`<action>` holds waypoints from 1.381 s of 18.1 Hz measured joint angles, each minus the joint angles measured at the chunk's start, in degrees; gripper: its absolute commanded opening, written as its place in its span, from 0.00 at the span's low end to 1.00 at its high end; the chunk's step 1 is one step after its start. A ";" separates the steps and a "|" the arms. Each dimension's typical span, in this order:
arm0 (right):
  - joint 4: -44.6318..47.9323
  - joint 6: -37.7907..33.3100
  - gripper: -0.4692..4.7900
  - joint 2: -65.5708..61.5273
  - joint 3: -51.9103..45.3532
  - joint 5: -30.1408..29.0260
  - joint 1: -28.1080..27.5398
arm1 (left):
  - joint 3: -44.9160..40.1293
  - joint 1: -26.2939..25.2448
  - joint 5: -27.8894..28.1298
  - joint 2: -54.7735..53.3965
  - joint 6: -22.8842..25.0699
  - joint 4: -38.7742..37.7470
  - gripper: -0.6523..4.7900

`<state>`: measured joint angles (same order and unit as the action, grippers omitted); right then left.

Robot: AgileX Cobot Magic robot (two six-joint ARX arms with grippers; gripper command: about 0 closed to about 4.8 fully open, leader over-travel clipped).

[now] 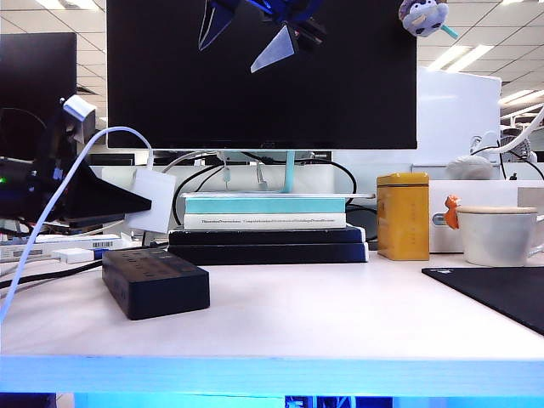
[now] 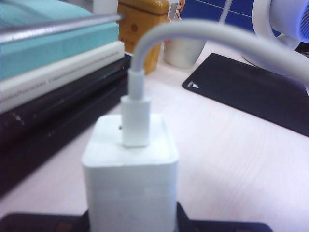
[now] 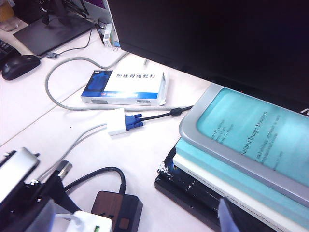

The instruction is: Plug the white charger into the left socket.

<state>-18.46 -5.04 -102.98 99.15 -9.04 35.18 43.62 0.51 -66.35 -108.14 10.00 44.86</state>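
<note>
My left gripper [image 1: 136, 202] is shut on the white charger [image 1: 153, 200], a small white block with its white cable [image 1: 51, 204] looping away to the left. The charger hangs just above the back-left end of the black power strip [image 1: 155, 279], not touching it. In the left wrist view the charger [image 2: 130, 179] fills the space between the jaws and hides part of the strip. The right wrist view shows the left socket [image 3: 108, 205] uncovered beside the charger [image 3: 89, 223]. My right gripper [image 1: 246, 34] hangs open high above the table, holding nothing.
A stack of books [image 1: 268, 225] lies right behind the strip under the monitor [image 1: 255, 76]. A yellow tin [image 1: 403, 215], a white mug [image 1: 497, 234] and a black mat [image 1: 501, 293] stand to the right. A flat box [image 3: 125, 87] and a cable adapter [image 3: 120, 123] lie behind.
</note>
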 measured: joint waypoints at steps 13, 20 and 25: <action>-0.37 0.24 0.93 0.00 0.00 0.00 0.02 | -0.20 0.26 0.17 -1.68 -0.20 0.00 0.34; -0.46 0.35 0.93 0.00 0.00 0.00 0.02 | -0.96 0.26 0.59 -1.68 0.48 1.01 0.34; -0.46 0.37 0.93 0.00 0.00 0.00 0.02 | -0.96 0.20 0.57 -1.68 0.28 1.01 0.34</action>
<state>-18.92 -4.67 -102.98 99.15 -9.04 35.20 42.65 0.71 -65.78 -109.82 10.28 45.87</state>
